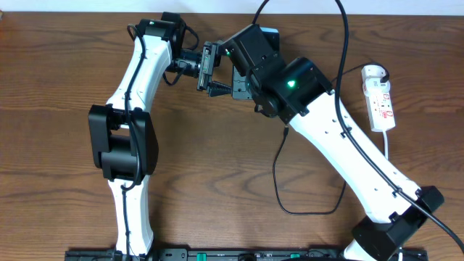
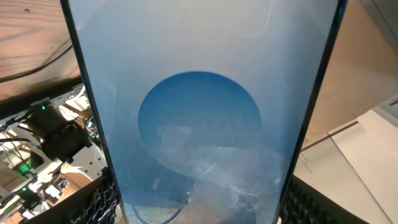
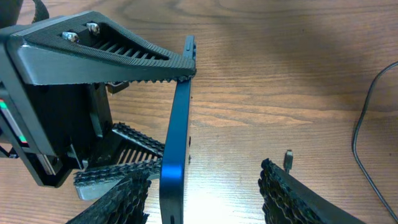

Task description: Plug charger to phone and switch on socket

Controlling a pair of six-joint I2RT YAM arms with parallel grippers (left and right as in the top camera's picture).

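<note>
My left gripper (image 2: 199,208) is shut on the phone (image 2: 199,93), whose blue screen fills the left wrist view between the two ridged pads (image 2: 99,199). In the right wrist view the phone (image 3: 177,137) stands edge-on above the table, clamped in the left gripper's black fingers (image 3: 124,56). My right gripper (image 3: 205,183) is open around the phone's near end, with the phone close to its left pad (image 3: 121,199) and a wide gap to the right pad. The charger (image 1: 276,181) loops on the table, and its connector tip (image 3: 289,158) shows just behind the right pad. The socket (image 1: 379,98) lies at the far right.
Both arms meet at the back middle of the wooden table (image 1: 58,181). Thick black robot cables (image 1: 342,43) arc over the right arm. The socket's white cord (image 1: 386,145) runs toward the right arm's base. The charger cable (image 3: 364,124) curves along the right side of the right wrist view.
</note>
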